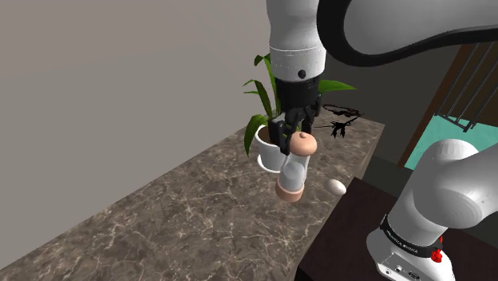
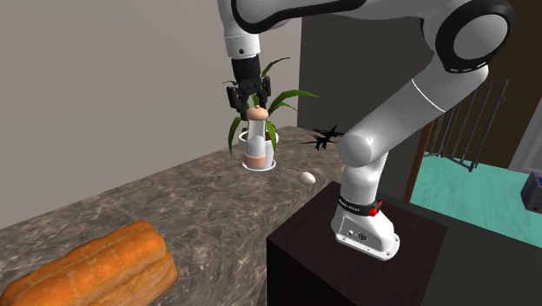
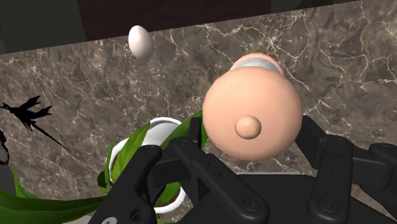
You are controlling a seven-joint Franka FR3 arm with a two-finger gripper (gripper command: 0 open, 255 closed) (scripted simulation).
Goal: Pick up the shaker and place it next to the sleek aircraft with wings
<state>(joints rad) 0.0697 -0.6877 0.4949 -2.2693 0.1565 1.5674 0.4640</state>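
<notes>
The black gripper had its 2 fingers clamped on the peach-coloured cap of the shaker, holding it upright over the marble counter, just beside the white pot of a green plant. The black aircraft lay beyond the plant near the counter's far end, apart from the shaker. 1 white egg rested near the counter's edge beside the stand.

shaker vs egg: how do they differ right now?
The shaker is upright, clasped at its top by the pincer; the egg lies free on the counter. The shaker is tall, with a peach cap and base around a pale body; the egg is small, round, plain white. Both are near the potted plant.
</notes>
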